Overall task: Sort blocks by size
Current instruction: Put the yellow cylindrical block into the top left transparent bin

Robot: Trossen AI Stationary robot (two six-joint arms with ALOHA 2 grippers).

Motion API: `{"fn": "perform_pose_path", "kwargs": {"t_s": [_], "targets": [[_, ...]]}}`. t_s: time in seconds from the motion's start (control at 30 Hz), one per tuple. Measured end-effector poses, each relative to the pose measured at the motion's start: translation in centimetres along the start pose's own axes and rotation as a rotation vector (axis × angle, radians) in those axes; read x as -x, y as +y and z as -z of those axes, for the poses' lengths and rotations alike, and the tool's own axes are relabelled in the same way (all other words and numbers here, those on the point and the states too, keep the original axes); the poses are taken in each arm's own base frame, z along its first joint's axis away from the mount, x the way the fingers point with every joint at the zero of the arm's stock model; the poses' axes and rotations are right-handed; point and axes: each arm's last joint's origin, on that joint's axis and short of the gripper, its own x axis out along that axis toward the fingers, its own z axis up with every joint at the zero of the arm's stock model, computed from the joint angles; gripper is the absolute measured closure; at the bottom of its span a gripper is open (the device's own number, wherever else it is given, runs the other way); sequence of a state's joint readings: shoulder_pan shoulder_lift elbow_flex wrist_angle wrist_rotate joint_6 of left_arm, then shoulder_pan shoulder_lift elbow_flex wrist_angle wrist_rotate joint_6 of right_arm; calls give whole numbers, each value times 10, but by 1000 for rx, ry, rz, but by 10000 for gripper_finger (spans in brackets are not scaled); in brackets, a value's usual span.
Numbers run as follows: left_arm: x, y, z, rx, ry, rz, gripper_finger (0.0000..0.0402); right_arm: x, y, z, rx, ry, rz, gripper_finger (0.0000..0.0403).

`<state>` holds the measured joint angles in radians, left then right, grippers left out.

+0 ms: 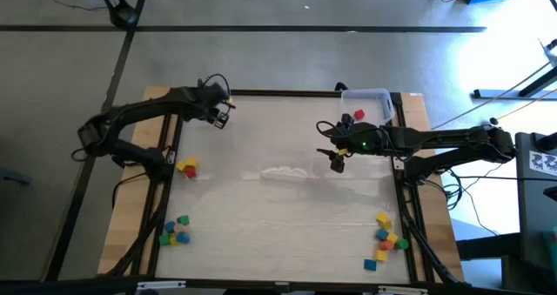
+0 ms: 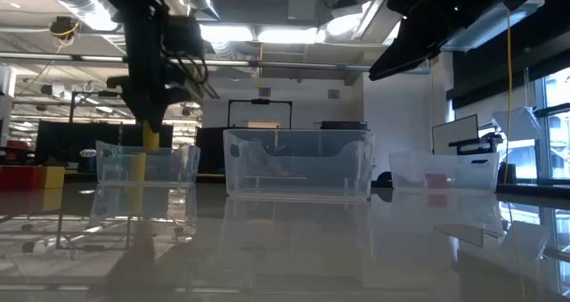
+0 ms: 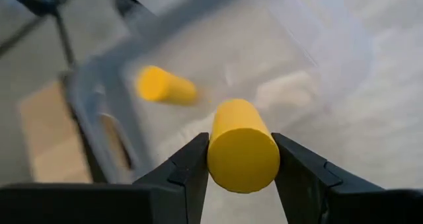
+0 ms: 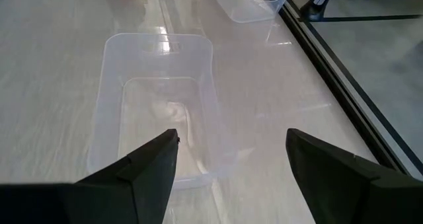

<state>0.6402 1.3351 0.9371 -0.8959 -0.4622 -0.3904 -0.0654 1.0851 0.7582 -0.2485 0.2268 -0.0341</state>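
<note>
Left gripper (image 3: 241, 159) clamped on a yellow cylinder block (image 3: 242, 147) over the left clear bin (image 3: 218, 72); risk is a miss on release.

Left to right, all placed off the middle clear bin (image 4: 158, 105): the left gripper hangs up-table and left of it, fingers (image 3: 188, 168) pinching the cylinder by its round sides, so it could roll or slip out crooked and land on the rim or the table, not inside, where a second yellow piece (image 3: 166, 86) already lies. Loose blocks (image 1: 174, 231) sit well down-left of the middle bin, another pile (image 1: 387, 237) down-right, far from any bin. The right gripper (image 4: 231, 154) hovers to the right of the middle bin, jaws wide apart, holding nothing; it may snag the bin wall if it drops.
</note>
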Motion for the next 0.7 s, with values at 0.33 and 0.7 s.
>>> {"fn": "perform_pose_path", "kwargs": {"t_s": [0.33, 0.7], "targets": [[-15, -7, -5, -17, 28, 26, 263, 0, 0, 0, 0, 1, 0, 123], [-15, -7, -7, -35, 11, 29, 262, 0, 0, 0, 0, 1, 0, 123]]}}
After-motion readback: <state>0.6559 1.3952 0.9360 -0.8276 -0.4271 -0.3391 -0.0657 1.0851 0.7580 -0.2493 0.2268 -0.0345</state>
